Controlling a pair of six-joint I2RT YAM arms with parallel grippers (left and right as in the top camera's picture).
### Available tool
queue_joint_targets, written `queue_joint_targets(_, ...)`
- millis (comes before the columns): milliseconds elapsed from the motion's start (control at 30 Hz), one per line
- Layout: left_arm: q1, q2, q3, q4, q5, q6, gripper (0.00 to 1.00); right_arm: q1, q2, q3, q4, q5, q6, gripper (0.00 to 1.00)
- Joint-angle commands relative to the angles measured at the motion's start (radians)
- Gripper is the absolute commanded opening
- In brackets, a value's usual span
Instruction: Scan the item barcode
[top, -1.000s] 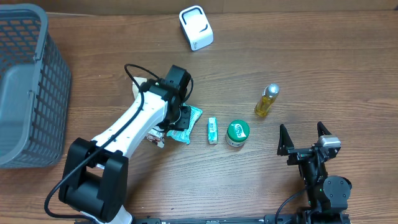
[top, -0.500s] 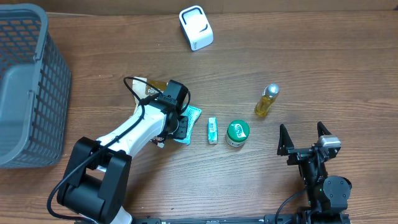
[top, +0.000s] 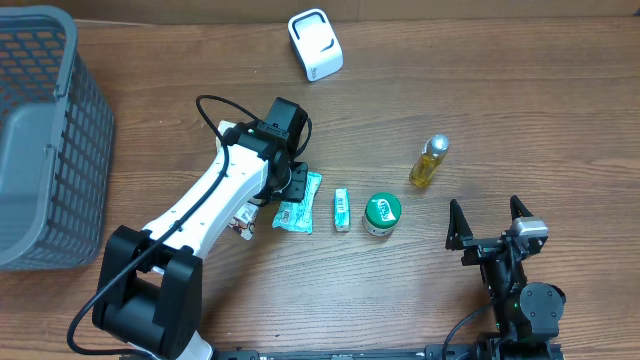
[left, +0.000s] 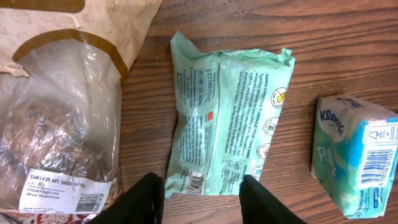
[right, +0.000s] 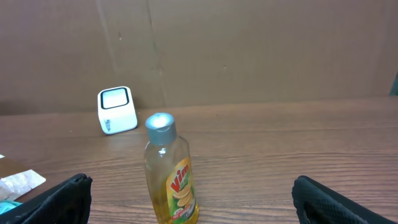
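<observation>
**Left jaws part-open over the green packet; right jaws wide, holding nothing**

Left gripper (left: 199, 200): the jaws stand partly apart, neither wide nor closed. From the wrist view, the 2 dark fingers (left: 144, 200) straddle the near end of the green packet (left: 227, 121), 1 on each side. The packet lies flat on the bench (left: 348, 56) and nothing is gripped. Whether either finger touches the wrapper, I cannot tell. Only the finger ends show; the bottom edge cuts off the rest.

Right gripper (top: 489, 222): the jaws are fully spread and hold nothing, at the near right of the bench, well apart from every item. In its wrist view, a yellow bottle (right: 169, 171) stands upright between the 2 finger edges, farther off.

Task item: the green packet sits mid-bench, just under the left wrist. A barcode (left: 196, 183) shows on its near end, facing up. The white scanner (top: 316, 44) is at the far edge, well apart from the packet.

Neighbours: a mushroom bag (left: 56, 124) lies just left of the packet and a tissue pack (left: 357, 158) just right. A green-lidded tub (top: 382, 213) sits beyond the tissue pack, and a grey basket (top: 40, 130) at far left.

Hard to make out: overhead, the arm covers most of the mushroom bag and the packet's left edge. The packet's small print is unreadable. The wrist frame crops the mushroom bag and the tissue pack.
</observation>
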Motion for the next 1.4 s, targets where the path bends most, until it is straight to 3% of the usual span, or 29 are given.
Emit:
queue_joint_targets(0,-0.009,0.043,-0.001,0.016,0.049,0.000,0.41,-0.004,-0.007,-0.011,0.004,0.002,-0.008,1.00)
queue_joint_targets(167,-0.019,0.124,-0.002,0.043,0.084,0.000,0.27,-0.004,-0.007,-0.011,0.004,0.002,-0.008,1.00)
queue_joint_targets(233,-0.023,0.163,-0.002,0.049,0.081,0.001,0.27,-0.004,-0.007,-0.011,0.004,0.002,-0.008,1.00)
queue_joint_targets(333,-0.023,0.209,-0.002,0.048,0.034,0.001,0.42,-0.004,-0.007,-0.011,0.004,0.002,-0.008,1.00)
queue_joint_targets(567,-0.016,0.208,0.035,0.023,0.016,0.001,0.48,-0.004,-0.007,-0.011,0.004,0.002,-0.008,1.00)
queue_joint_targets(767,0.015,0.087,0.214,-0.104,0.011,0.008,0.57,-0.004,-0.007,-0.011,0.004,0.002,-0.008,1.00)
queue_joint_targets(1067,0.154,0.052,0.272,-0.303,-0.183,-0.010,0.57,-0.004,-0.007,-0.011,0.004,0.002,-0.008,1.00)
queue_joint_targets(1367,0.351,0.052,0.198,-0.282,-0.217,-0.060,0.58,-0.004,-0.007,-0.011,0.004,0.002,-0.008,1.00)
